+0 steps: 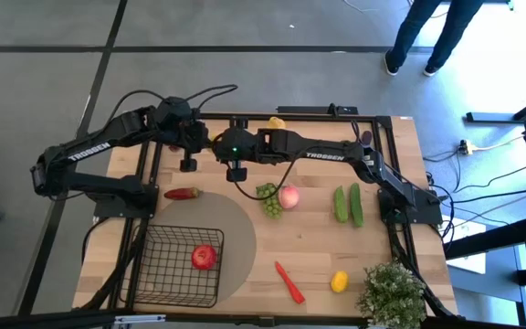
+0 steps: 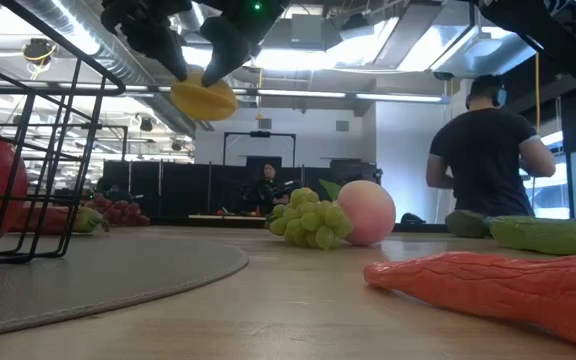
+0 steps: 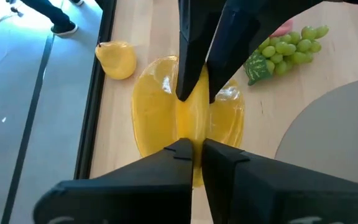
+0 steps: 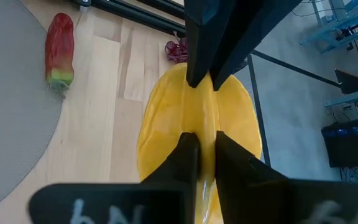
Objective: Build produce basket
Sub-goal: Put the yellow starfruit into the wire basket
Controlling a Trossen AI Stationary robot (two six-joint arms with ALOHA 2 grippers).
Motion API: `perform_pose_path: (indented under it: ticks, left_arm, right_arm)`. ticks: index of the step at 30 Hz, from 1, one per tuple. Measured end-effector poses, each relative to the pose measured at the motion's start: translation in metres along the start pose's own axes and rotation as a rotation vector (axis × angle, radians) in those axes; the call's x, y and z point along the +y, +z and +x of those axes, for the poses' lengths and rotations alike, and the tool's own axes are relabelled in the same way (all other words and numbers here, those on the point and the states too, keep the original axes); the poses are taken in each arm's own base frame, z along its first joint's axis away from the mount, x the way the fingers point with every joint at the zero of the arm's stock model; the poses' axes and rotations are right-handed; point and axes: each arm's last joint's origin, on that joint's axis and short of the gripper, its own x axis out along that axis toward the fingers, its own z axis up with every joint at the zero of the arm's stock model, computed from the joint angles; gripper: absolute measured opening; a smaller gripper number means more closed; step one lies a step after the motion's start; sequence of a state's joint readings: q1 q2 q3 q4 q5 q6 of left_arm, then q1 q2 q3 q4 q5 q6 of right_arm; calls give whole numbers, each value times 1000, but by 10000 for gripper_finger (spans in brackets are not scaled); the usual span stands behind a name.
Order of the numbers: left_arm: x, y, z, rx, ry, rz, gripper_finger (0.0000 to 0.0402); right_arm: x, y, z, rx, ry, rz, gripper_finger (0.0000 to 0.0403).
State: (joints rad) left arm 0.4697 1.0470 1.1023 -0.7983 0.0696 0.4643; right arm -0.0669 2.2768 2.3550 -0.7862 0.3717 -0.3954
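A flat yellow fruit (image 2: 203, 98) with a raised ridge down its middle hangs in the air above the table's far part, between both grippers. My left gripper (image 3: 192, 149) and my right gripper (image 4: 207, 142) are each shut on it from opposite ends. In the high view they meet at the fruit (image 1: 216, 139). The black wire basket (image 1: 181, 265) stands near the table's near left corner, partly on the round mat (image 1: 240, 233), with a red apple (image 1: 205, 257) inside. Green grapes (image 1: 268, 197) and a pink peach (image 1: 289, 196) lie at mid-table. My left gripper pinches the fruit's middle ridge (image 3: 191, 127) between its two fingers at one end, coming slanting down from above on the left. The fruit is lifted clear of the table. My right gripper pinches the same ridge (image 4: 202, 121) at the opposite end, slanting down from above on the right, its fingertips facing the left gripper's.
A red and green pepper (image 1: 183, 194) lies just beyond the mat. Two green cucumbers (image 1: 348, 204), a red chili (image 1: 289, 281), a lemon (image 1: 339, 281) and a potted plant (image 1: 393, 292) are to the right. Another yellow fruit (image 3: 117, 59) and purple grapes (image 4: 178, 51) lie at the far edge. A person (image 2: 488, 150) stands beyond.
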Motion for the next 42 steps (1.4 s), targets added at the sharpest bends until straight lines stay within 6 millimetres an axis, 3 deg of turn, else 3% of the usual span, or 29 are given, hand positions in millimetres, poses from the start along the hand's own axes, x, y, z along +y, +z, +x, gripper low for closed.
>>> perform_pose_path:
  ticks: [7, 14, 23, 33, 42]
  left_arm:
    - [-6, -3, 1, 59, -5, -31, 0]
    - [-13, -8, -6, 114, -6, -70, 0]
    - [-29, -24, -43, 115, -46, -142, 0]
    - [-57, -39, -82, 41, -392, -339, 0]
    - [-77, -48, -101, 138, -720, -499, 0]
  right_arm:
    - [0, 2, -1, -13, -3, 6, 68]
    - [5, 5, -8, -6, -41, -7, 75]
    - [-3, 13, -45, -26, -72, 26, 71]
    - [-23, 16, -87, -73, -80, 169, 71]
    - [-27, 17, -96, -89, -74, 203, 71]
